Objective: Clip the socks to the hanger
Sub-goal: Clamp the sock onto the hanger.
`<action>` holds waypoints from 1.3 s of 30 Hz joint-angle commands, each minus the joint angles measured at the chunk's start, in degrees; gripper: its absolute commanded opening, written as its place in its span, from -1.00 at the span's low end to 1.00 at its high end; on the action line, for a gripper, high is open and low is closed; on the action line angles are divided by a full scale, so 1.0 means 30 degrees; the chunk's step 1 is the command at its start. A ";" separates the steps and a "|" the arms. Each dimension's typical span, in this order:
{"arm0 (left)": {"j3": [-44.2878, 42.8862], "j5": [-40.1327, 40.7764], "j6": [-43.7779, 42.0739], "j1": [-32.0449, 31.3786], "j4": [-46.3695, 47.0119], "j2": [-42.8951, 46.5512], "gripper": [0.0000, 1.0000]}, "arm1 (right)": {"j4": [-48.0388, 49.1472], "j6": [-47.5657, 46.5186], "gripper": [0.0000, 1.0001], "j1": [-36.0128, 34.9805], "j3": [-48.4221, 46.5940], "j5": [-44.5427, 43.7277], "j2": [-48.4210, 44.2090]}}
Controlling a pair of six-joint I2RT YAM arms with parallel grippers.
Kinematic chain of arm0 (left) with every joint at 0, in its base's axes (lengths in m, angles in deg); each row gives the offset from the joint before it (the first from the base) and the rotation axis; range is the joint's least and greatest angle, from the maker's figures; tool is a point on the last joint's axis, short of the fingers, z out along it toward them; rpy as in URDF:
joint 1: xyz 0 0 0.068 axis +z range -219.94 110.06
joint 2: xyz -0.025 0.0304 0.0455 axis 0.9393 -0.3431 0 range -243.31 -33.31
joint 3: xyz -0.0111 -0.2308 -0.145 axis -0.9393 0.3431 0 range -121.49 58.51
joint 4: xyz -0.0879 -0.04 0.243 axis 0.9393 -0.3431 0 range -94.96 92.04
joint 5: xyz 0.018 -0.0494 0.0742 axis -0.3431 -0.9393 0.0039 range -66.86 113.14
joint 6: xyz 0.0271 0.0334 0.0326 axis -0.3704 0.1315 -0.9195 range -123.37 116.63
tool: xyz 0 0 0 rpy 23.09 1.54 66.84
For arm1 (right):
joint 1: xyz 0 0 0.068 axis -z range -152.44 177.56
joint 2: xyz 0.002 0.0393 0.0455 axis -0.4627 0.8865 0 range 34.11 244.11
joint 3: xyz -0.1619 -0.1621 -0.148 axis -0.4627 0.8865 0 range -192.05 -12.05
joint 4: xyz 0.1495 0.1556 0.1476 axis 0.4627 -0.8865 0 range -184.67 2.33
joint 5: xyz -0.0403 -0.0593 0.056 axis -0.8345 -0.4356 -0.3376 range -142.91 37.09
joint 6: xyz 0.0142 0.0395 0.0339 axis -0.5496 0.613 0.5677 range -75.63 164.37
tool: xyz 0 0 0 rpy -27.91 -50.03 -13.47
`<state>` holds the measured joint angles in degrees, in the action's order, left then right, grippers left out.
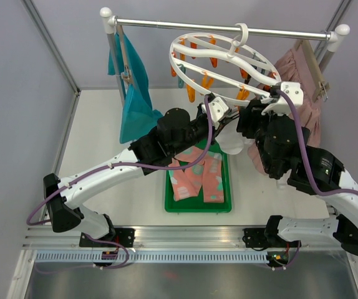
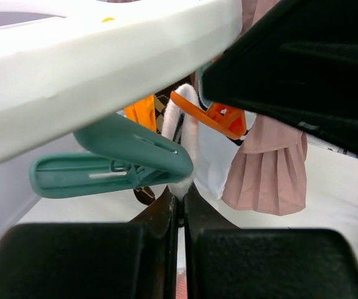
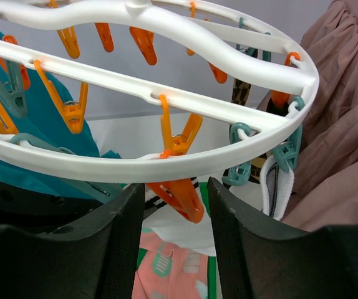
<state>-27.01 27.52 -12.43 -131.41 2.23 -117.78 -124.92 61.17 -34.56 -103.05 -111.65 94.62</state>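
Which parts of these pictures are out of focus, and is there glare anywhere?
Left wrist view: the hanger rim fills the top, close and blurred, while the teal clip is sharp. Right wrist view: the hanger and orange clip are sharp, its dark fingers soft. Top view: even light, no strong glare.

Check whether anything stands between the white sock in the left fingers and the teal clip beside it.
Nothing visible does. The left fingers, shut on the white sock, hold its edge right against the tip of the teal clip, below the hanger. Whether the clip already bites the sock, I cannot tell.
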 commanded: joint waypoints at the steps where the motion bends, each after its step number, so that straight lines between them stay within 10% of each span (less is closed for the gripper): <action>1: -0.0235 -0.0171 0.0061 -0.0046 0.1109 0.0264 -0.95 | -0.1086 0.0406 0.04 -0.0092 -0.1158 0.0097 0.0716; 31: -0.0528 -0.0260 -0.0144 -0.0896 0.1022 0.0001 -0.95 | -0.3080 0.0876 0.19 -0.0560 -0.2831 -0.1952 0.2564; 39: -0.0499 -0.0084 -0.0348 -0.1042 0.0934 0.0089 -0.95 | -0.3139 0.0876 -0.04 -0.0560 -0.2947 -0.2625 0.2827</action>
<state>-27.01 27.44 -12.43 -133.99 3.47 -117.78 -133.82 64.10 -35.88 -109.76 -117.05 102.64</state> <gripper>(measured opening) 0.033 0.502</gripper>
